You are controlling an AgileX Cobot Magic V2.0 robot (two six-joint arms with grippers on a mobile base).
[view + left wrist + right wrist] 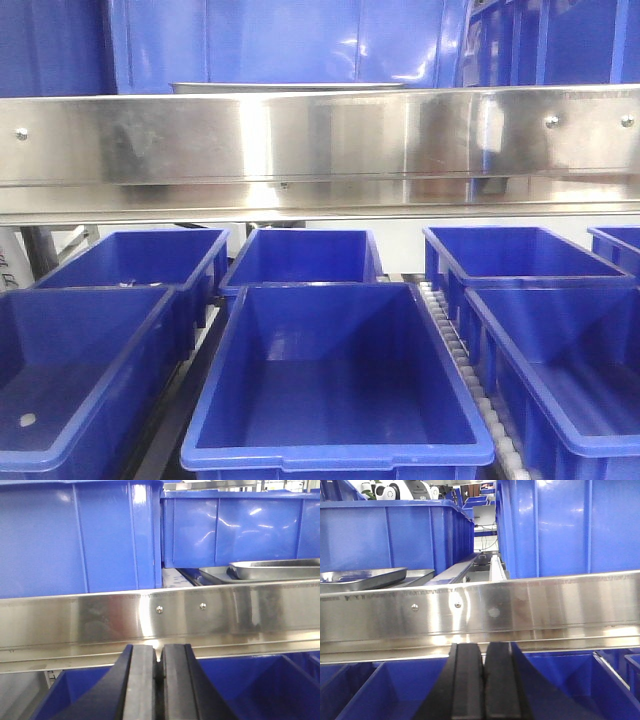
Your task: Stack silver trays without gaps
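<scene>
Resting on the upper level behind the broad mirror-like steel rail with screw heads (165, 617), the shallow shiny stainless-steel trays (275, 570) sit one partly on another, the upper one tilted over the lower flat rim. Right wrist view shows the same pair (365, 577) at its left, just beyond the rail (520, 610). Front view catches only a thin silver rim (290, 88) above the rail (320, 150). Tall blue plastic bins (75, 535) stand beside and behind the trays. Below the rail, open deep blue bins (335, 390) sit in rows on roller tracks (455, 345).

Left end effector (159, 680): black fingers pressed together, nothing between them, held low in front of the rail. Right end effector (484, 680): fingers likewise closed, empty, well apart from the trays.
</scene>
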